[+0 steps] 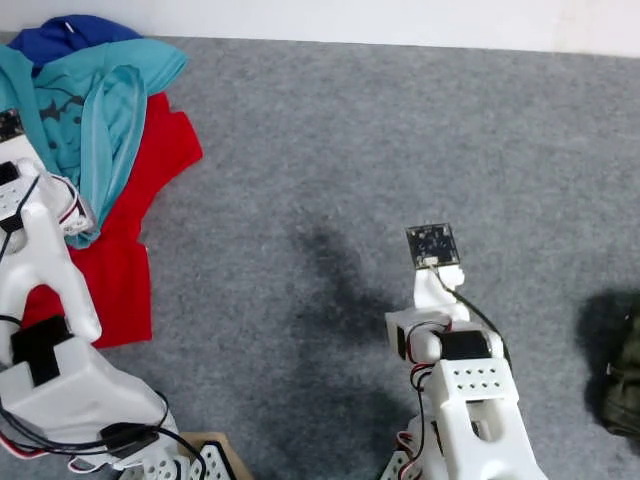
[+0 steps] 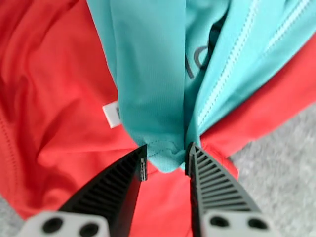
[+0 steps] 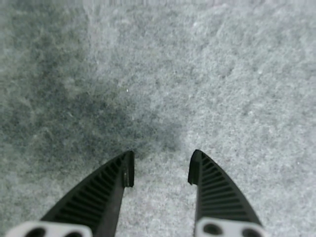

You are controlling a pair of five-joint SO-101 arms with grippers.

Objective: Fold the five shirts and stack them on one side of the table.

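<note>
The left gripper [image 2: 166, 160] hangs over the shirt pile at the tabletop's [image 1: 350, 150] far left corner, its jaws apart with the hem of the teal shirt [image 2: 153, 74] lying between their tips. That shirt is draped over the red shirt [image 1: 120, 260], with a blue shirt [image 1: 70, 35] behind them. A small white label [image 2: 112, 115] on the red shirt and a dark print on the teal one are both unreadable, while the right gripper [image 3: 160, 168], jaws apart, hovers over bare grey tabletop well away from the pile.
</note>
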